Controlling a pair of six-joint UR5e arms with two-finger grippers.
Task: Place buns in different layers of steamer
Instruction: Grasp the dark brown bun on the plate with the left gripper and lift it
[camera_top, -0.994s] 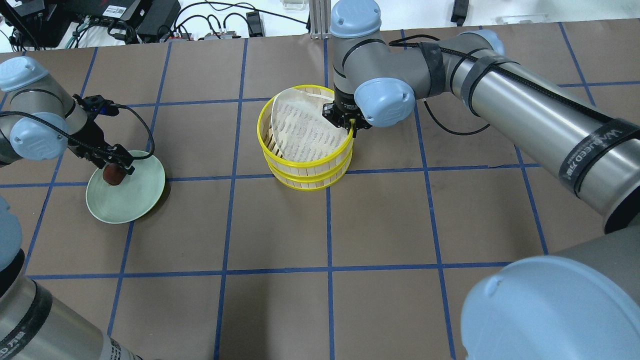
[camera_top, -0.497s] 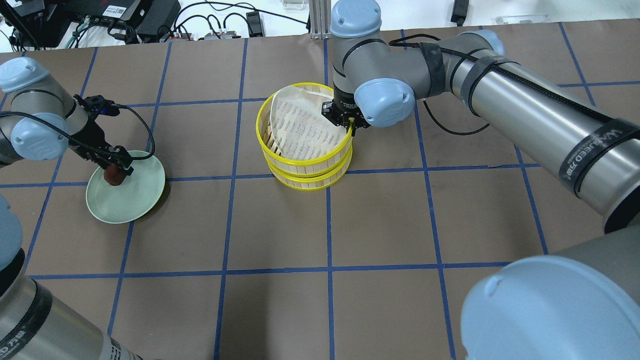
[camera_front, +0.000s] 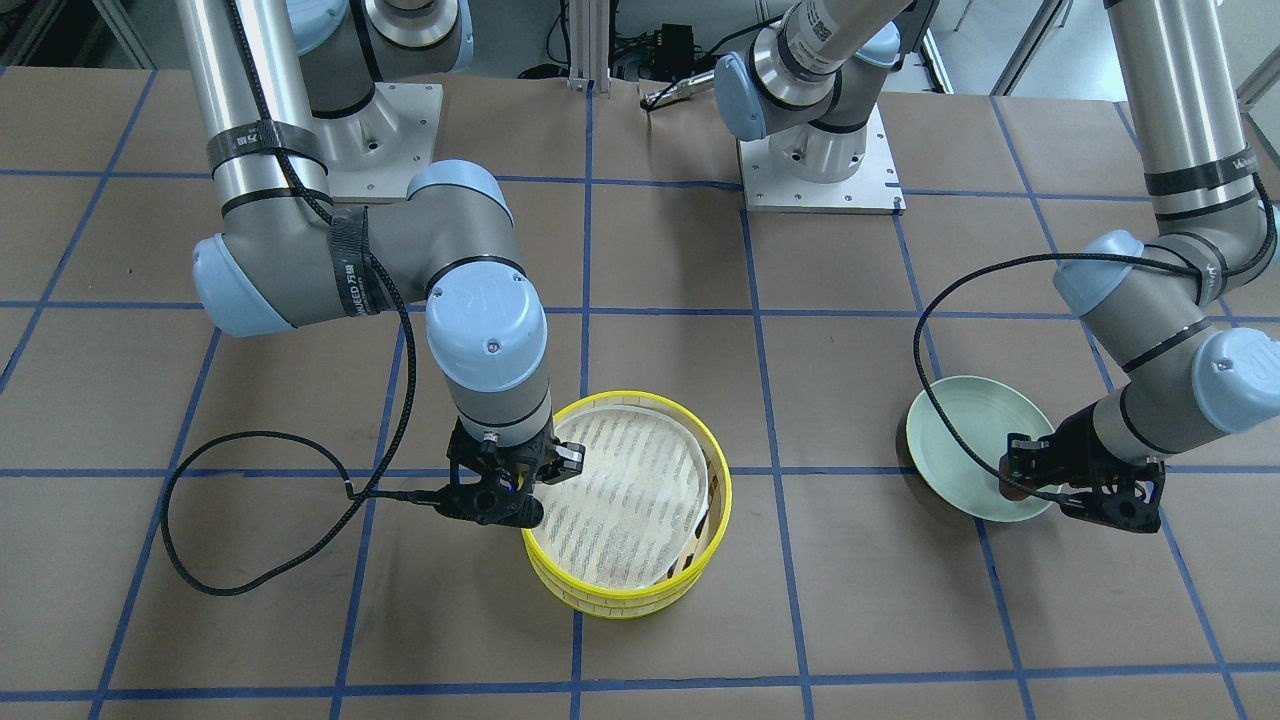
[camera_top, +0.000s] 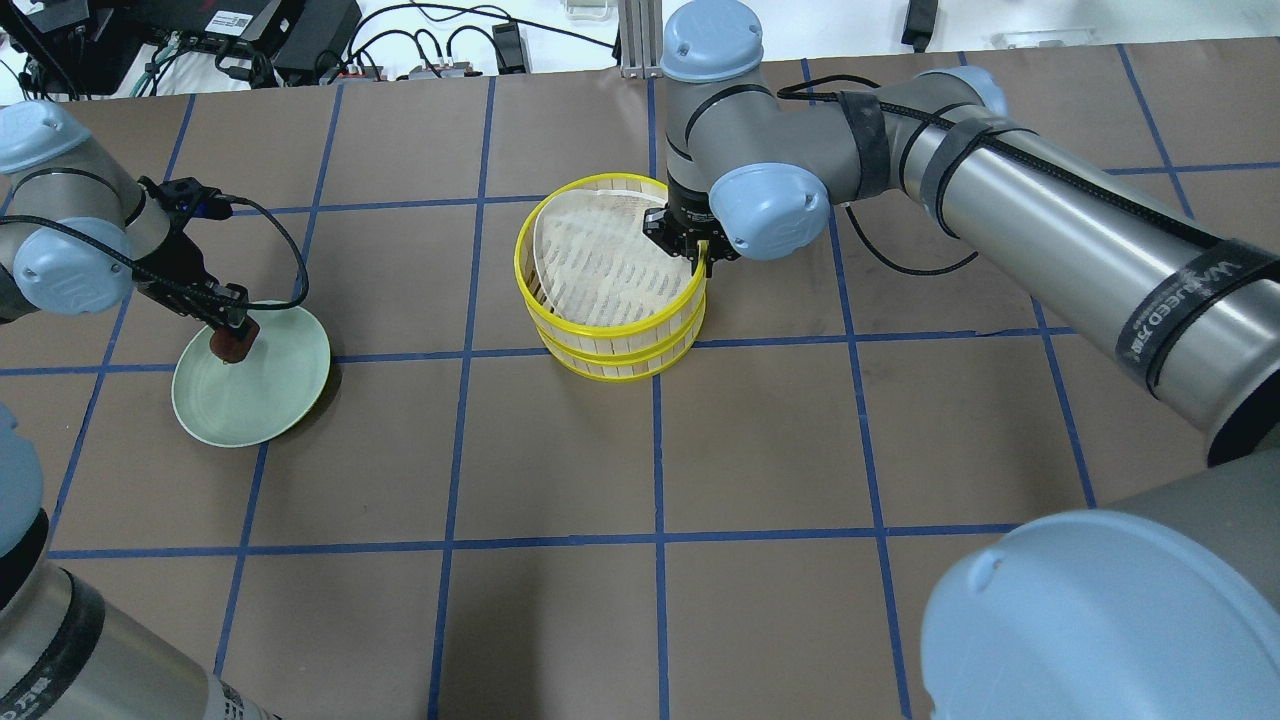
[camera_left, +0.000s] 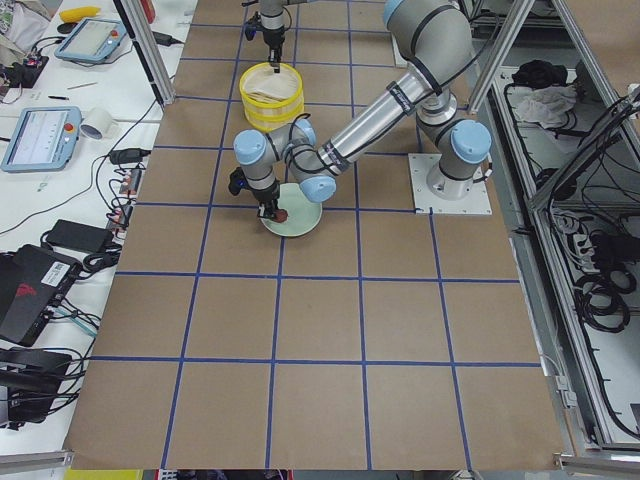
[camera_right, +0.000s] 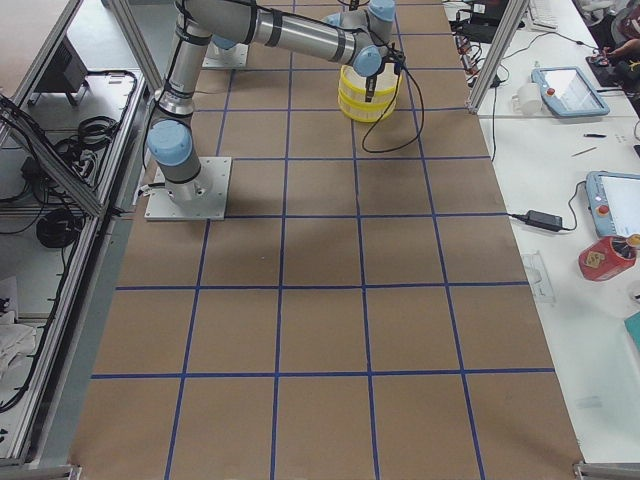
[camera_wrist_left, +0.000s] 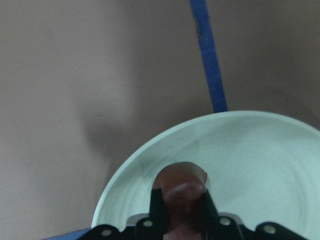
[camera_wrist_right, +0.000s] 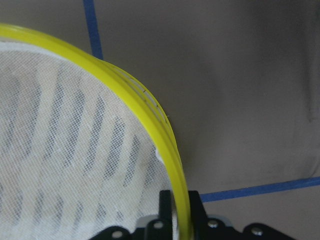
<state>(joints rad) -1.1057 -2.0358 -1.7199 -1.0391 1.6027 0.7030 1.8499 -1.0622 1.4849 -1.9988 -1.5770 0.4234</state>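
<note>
The dark reddish-brown bun (camera_top: 232, 344) is held in my left gripper (camera_top: 230, 328), just over the far-left rim of the pale green plate (camera_top: 270, 400). The left wrist view shows the bun (camera_wrist_left: 179, 187) pinched between the fingers (camera_wrist_left: 157, 205). The yellow-rimmed steamer (camera_top: 600, 330) stands mid-table as a stack of trays with a whitish mesh liner (camera_top: 600, 265). My right gripper (camera_top: 703, 258) is shut on the top tray's rim (camera_wrist_right: 165, 145) at its right side. The cream-white bun is not in view.
The plate (camera_front: 960, 420) lies a tile and a half to the robot's left of the steamer (camera_front: 640, 600). Black cables loop from both wrists, one lying on the table (camera_front: 250, 560). Brown paper with blue tape lines covers the table.
The steamer's liner and top tray lie almost as before on the stack. My left gripper has stayed nearly in place with the brown bun.
</note>
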